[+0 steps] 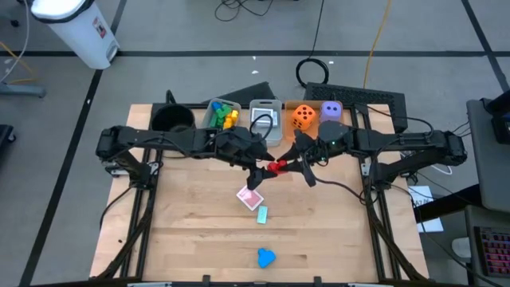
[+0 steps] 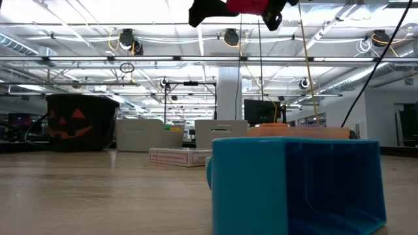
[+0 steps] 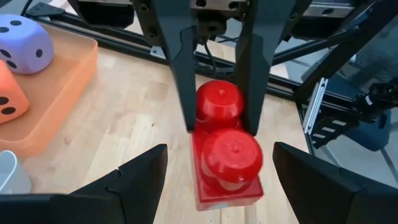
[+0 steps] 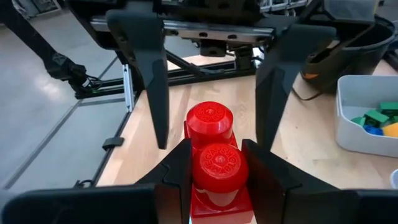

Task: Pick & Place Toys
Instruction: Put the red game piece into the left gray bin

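One red block (image 1: 276,167) is being held above mid-table | right gripper (image 4: 214,163) fingers are being kept clamped on it | left gripper (image 3: 217,171) fingers are being held spread around it, apart.

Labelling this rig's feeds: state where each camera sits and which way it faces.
High: above the table, straight down; both arms show, meeting at the red block.
Low: table-top height, level across; blue block near, gripper tips at top.
Left wrist: past the open left gripper toward the right gripper clamping the block.
Right wrist: the reverse.
All share the red block.
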Controlling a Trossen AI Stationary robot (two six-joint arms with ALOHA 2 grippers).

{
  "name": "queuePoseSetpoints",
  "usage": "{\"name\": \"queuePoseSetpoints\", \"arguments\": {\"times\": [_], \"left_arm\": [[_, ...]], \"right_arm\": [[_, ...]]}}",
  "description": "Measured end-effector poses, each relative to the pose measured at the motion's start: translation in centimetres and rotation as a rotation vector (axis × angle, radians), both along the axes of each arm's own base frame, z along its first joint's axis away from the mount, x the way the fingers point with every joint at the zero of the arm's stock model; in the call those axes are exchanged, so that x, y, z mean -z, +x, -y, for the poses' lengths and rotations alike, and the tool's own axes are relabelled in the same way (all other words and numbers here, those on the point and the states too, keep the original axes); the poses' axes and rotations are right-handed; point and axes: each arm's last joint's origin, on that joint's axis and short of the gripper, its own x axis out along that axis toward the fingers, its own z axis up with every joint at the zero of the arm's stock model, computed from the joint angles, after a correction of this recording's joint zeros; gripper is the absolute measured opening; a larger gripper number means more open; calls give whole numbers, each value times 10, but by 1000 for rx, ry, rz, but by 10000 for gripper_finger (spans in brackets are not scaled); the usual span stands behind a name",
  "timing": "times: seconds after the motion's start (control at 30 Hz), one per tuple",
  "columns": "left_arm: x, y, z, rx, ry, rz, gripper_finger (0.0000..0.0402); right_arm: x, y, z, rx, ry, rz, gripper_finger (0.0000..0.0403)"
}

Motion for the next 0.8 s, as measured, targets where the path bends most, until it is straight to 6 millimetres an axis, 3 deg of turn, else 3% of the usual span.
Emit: {"name": "queuePoseSetpoints", "arguments": {"times": [0.33, 0.8], "left_arm": [[0, 0, -7, -25, -7, -2, 295], [0, 0, -8, 5, -14, 1, 189]], "right_arm": [[-6, 2, 2, 25, -18, 63, 96], [-5, 1, 2, 29, -22, 51, 96]]}}
